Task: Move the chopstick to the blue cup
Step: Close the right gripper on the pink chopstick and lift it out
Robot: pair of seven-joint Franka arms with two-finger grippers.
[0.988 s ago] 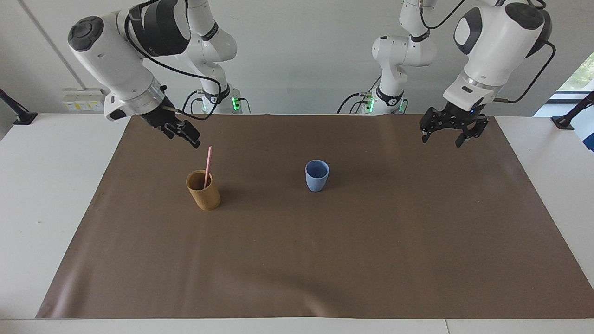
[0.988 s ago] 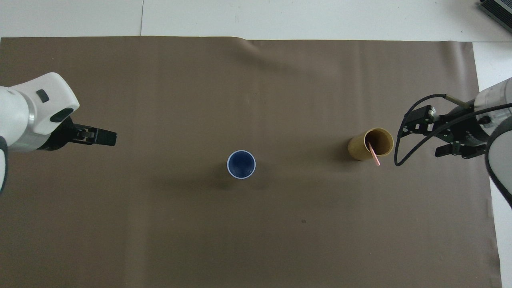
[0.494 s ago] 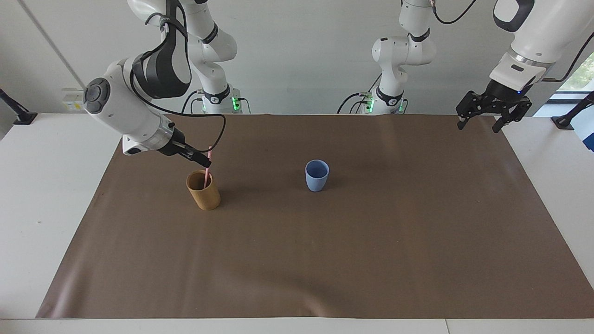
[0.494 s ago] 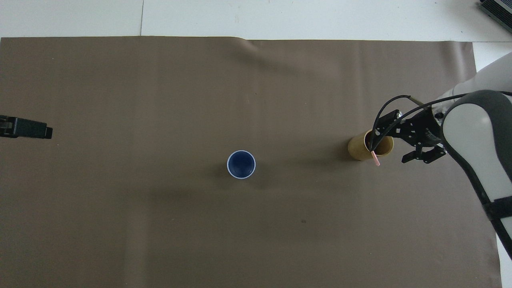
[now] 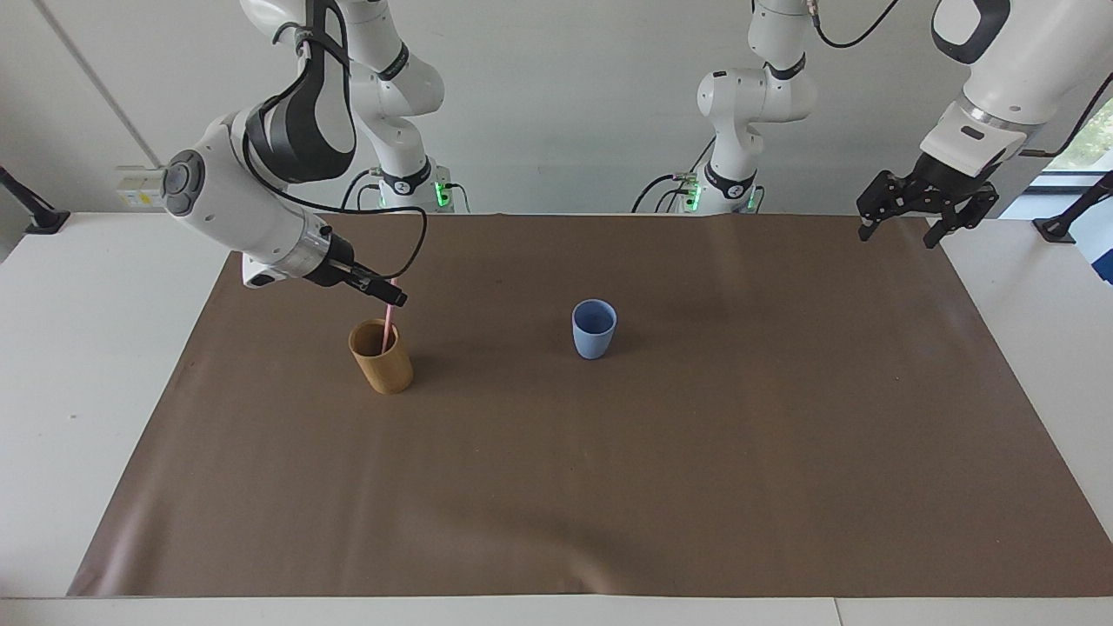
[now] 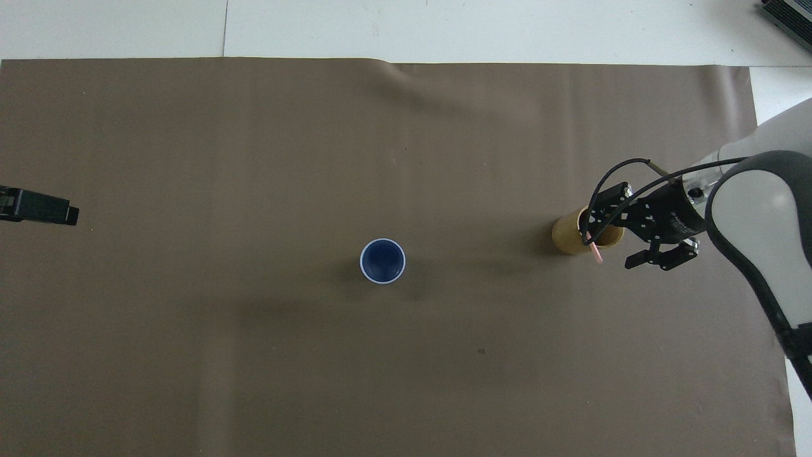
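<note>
The pale pink chopstick (image 5: 385,330) stands tilted in a tan-brown cup (image 5: 383,363) toward the right arm's end of the table; its top (image 6: 596,253) pokes out over the rim. My right gripper (image 5: 396,299) hangs open just over that cup (image 6: 566,235), pointing mostly down, somewhat tilted. Seen from above, its two fingers sit to the side of the chopstick's upper end without closing on it. The blue cup (image 5: 594,330) stands upright and empty mid-table (image 6: 382,261). My left gripper (image 5: 897,237) waits open in the air over the mat's edge at its own end; only its tip (image 6: 68,214) shows from above.
A brown mat (image 5: 609,478) covers most of the white table. The two cups stand about level with each other on it. A dark device (image 6: 790,16) sits at the table's corner farthest from the robots, at the right arm's end.
The right gripper has come down toward the chopstick's top, staying open. The left arm drew back and up toward its own end of the table, then held still.
</note>
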